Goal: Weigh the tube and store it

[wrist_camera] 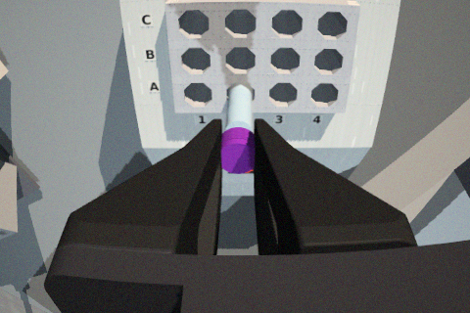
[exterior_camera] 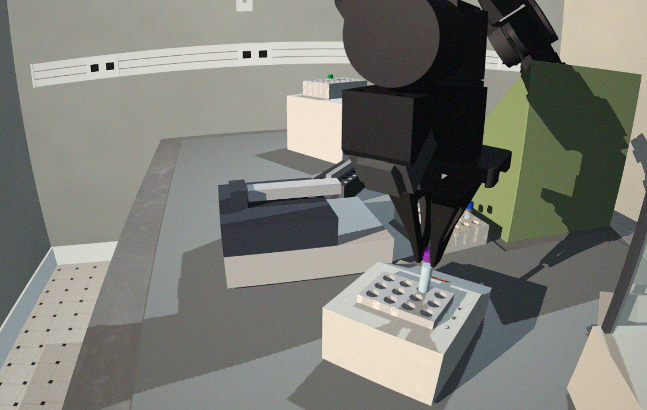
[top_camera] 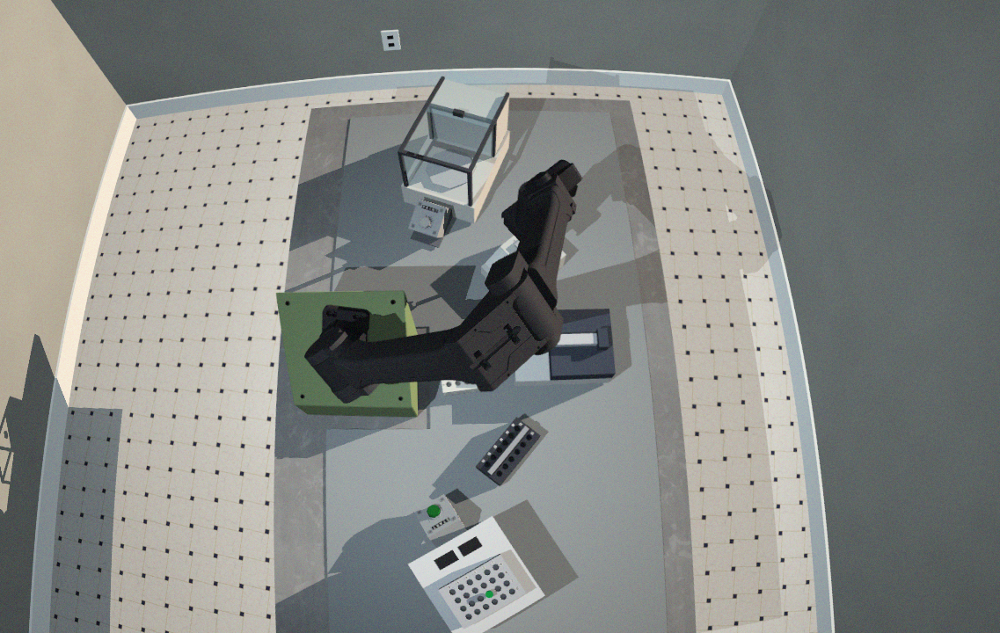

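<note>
Tube A (wrist_camera: 239,124) is pale blue with a violet cap (wrist_camera: 238,151). My gripper (wrist_camera: 238,134) is shut on the cap and holds the tube upright. Its lower end stands in bore A2 of the dry block DB (wrist_camera: 261,33), with much of its body still above the block's top. In the exterior view the tube (exterior_camera: 424,275) rises from the block (exterior_camera: 404,326) under my fingers (exterior_camera: 426,254). The balance BAL (top_camera: 453,148) stands at the bench's far end in the top view, with its top pane slid back and open. The arm hides the dry block in the top view.
The spectrophotometer SP (exterior_camera: 284,229) stands right behind the dry block. The tube rack RK (exterior_camera: 465,229) with a blue-capped tube (exterior_camera: 469,205) sits beside the green arm base (exterior_camera: 555,158). The magnet block MG (top_camera: 509,450) and the mixer MX (top_camera: 476,582) lie further along the mat.
</note>
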Controlling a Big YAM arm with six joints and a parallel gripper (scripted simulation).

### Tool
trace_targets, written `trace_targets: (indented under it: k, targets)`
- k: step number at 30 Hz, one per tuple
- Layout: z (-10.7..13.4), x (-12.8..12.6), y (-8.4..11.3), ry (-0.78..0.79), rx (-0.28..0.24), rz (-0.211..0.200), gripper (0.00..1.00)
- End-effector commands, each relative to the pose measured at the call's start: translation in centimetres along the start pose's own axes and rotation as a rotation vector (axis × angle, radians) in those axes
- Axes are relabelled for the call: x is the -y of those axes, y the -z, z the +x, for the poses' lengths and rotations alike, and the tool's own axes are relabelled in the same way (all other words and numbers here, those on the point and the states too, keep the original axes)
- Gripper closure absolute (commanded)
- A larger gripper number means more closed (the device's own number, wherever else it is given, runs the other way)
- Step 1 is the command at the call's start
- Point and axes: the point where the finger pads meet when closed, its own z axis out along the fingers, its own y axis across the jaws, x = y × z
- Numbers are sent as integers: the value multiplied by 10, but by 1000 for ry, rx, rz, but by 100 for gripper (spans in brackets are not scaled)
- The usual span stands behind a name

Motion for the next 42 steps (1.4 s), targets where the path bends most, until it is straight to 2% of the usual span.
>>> trace_targets:
  k: [1,9,10,24,26,27,31,42]
  targets:
    - [-9,2,-5,-1,5,-4,91]
    - [-9,3,-10,-5,4,-6,91]
    - [-9,-1,-5,12,8,3,91]
    - [-4,2,-20,1,-4,-5,91]
    - [-4,2,-20,1,-4,-5,91]
    - [-7,0,-13,9,11,4,91]
    - [-2,1,-23,4,-7,-4,91]
    - [-1,1,-28,5,-9,-4,91]
